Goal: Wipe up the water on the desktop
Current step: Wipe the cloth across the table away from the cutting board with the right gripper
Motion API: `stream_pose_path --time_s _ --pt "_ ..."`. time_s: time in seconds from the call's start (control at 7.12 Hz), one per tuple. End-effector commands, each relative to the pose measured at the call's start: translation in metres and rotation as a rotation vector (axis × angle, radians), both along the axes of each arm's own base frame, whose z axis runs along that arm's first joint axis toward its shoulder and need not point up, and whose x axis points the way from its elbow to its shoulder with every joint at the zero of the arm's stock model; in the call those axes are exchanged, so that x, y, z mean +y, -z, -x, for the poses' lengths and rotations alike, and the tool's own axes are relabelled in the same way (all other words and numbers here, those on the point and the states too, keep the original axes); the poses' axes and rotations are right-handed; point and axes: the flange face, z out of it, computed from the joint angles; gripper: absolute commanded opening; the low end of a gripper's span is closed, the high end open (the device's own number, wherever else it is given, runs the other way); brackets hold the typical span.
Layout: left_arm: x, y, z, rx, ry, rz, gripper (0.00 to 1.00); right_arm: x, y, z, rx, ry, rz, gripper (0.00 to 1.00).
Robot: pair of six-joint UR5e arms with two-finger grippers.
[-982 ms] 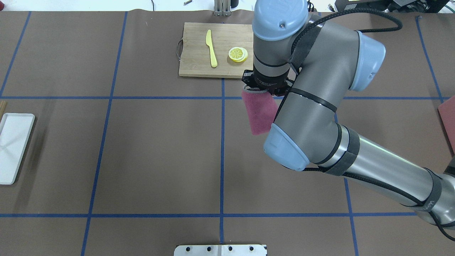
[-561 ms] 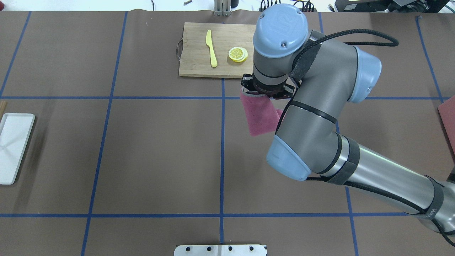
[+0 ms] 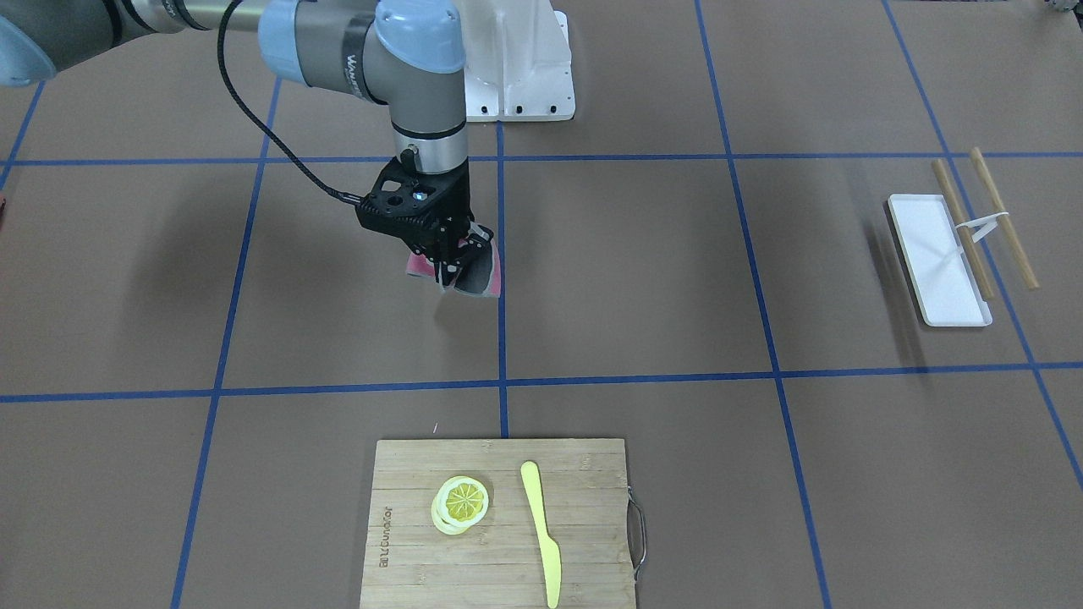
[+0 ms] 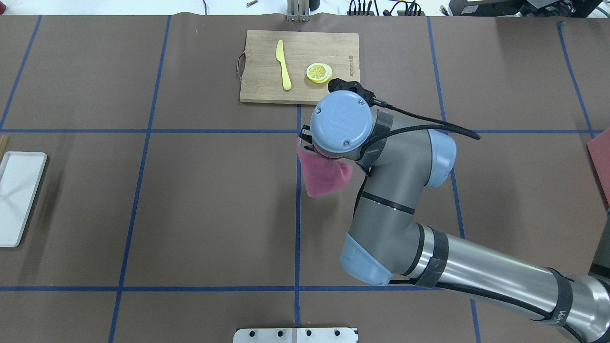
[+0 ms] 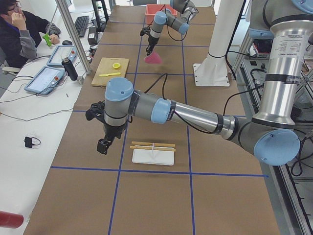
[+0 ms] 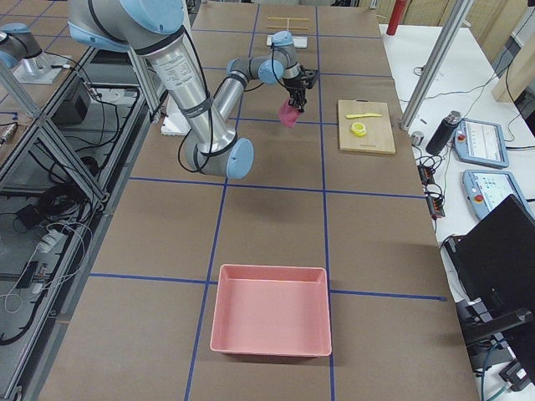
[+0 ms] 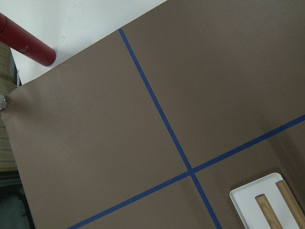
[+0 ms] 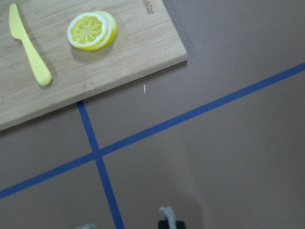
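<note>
The right arm's blue wrist cap hides the right claw from overhead. Seen from across the table, its jaws are closed tight on a pink cloth. The cloth hangs over the middle of the brown, blue-taped tabletop, just beside a tape line. Whether its lower edge touches the surface cannot be told, nor whether the paper beneath it is wet.

The left claw shows only in the side view from the robot's left end. There it points down above the tabletop near a white tray, and how far it is open cannot be told. Its own wrist camera shows tape lines, a corner of the tray and a red cylinder cut off at the frame's edge.

Two wooden sticks, joined by a white band, lie at the tray, one crossing its rim. Whether either rests inside is unclear.

A bamboo cutting board, cut off at the front view's lower edge, carries stacked lemon slices and a yellow knife apart from them. A pink bin stands at the robot's right end of the tabletop, well apart from the cloth.
</note>
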Motion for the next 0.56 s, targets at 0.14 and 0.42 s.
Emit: stream_pose_path --time_s 0.14,0.42 --pt "0.012 -0.014 -0.001 0.005 0.0 0.026 0.98 0.01 -0.08 0.025 0.119 -0.003 -0.029 0.0" --pt "0.013 -0.011 0.0 0.004 0.0 0.019 0.98 -0.007 -0.119 -0.012 0.207 0.063 -0.1 0.0"
